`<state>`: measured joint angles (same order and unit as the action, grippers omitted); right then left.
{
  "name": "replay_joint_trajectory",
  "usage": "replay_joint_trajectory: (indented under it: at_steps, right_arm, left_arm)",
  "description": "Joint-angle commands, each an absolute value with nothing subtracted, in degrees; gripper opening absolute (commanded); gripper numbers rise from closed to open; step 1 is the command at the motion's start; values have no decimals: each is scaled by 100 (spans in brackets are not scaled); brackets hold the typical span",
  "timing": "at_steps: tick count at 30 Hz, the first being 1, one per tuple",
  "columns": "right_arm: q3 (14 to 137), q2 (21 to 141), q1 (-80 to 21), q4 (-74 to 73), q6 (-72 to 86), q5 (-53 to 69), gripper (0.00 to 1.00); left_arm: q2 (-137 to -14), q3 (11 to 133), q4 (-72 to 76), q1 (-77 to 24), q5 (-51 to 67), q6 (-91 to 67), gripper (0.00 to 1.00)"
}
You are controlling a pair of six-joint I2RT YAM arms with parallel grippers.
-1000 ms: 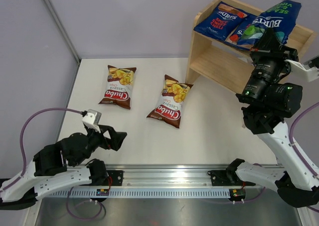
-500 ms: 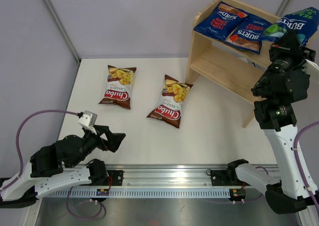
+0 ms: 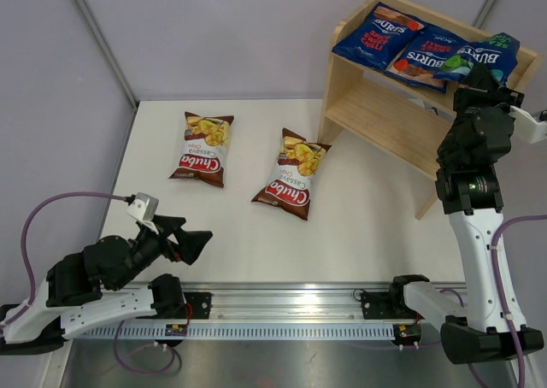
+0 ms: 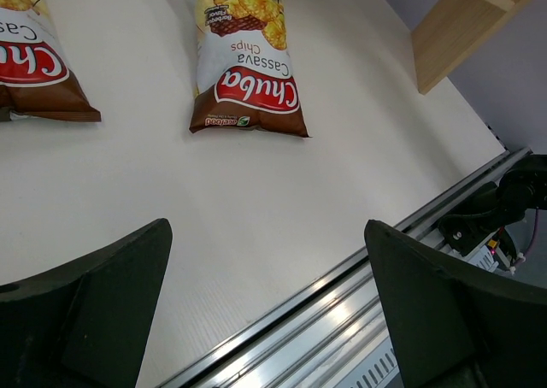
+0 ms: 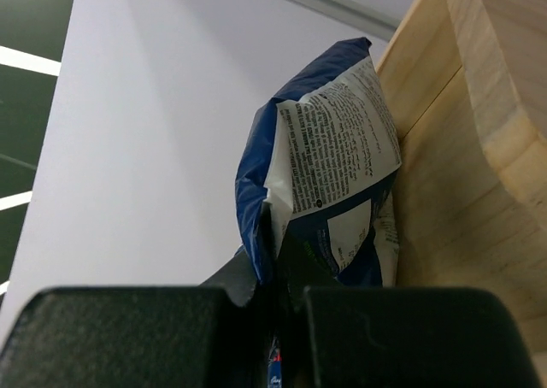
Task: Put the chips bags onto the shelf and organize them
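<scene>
Two red-accented Burts bags (image 3: 373,35) (image 3: 425,56) lie side by side on the top tier of the wooden shelf (image 3: 376,114). My right gripper (image 3: 473,73) is shut on the edge of the green Burts bag (image 3: 485,55) and holds it at the right end of the top tier. In the right wrist view the bag (image 5: 329,174) hangs from the gripper (image 5: 286,277) against the wooden shelf (image 5: 461,149). Two Chuba bags (image 3: 203,148) (image 3: 292,174) lie flat on the table. My left gripper (image 3: 192,243) is open and empty near the front edge. It (image 4: 267,234) faces both Chuba bags (image 4: 244,63) (image 4: 34,63).
The shelf's lower tier (image 3: 385,119) is bare wood. A metal rail (image 3: 282,307) runs along the table's near edge. Grey walls close off the back and left. A shelf leg (image 4: 461,29) shows in the left wrist view.
My right arm has swung right and lowered the green Burts bag from above the shelf to the right end of the top tier. My left arm barely moved.
</scene>
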<state>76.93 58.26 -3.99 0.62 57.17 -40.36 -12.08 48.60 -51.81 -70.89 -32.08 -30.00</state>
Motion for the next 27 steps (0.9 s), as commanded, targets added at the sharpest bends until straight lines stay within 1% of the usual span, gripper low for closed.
replay_joint_trajectory:
  at_steps: [1, 4, 14, 18, 20, 25, 27]
  right_arm:
    - [7683, 5757, -334, 26, 6458, -3569, 0]
    - [7445, 5625, -334, 26, 6759, -3612, 0]
    - [7093, 5089, -334, -518, 6671, -4183, 0]
    - [7075, 5098, -334, -772, 6864, -4254, 1]
    - [7058, 5124, -334, -905, 7013, -4324, 5]
    - [6847, 5124, -334, -984, 7233, -4412, 2]
    - [6785, 5107, -334, -1045, 7391, -4412, 3]
  left_arm:
    - [-1108, 4825, -4904, -7137, -3076, -2874, 99]
    - [-1046, 4834, -4887, -7137, -3050, -2874, 99]
    - [-914, 4816, -4878, -7207, -3059, -2883, 99]
    - [-923, 4808, -4878, -7216, -3067, -2892, 99]
    - [-932, 4816, -4878, -7207, -3085, -2892, 99]
    - [-958, 4808, -4904, -7216, -3111, -2918, 99]
    - [-975, 4816, -4913, -7225, -3129, -2927, 99]
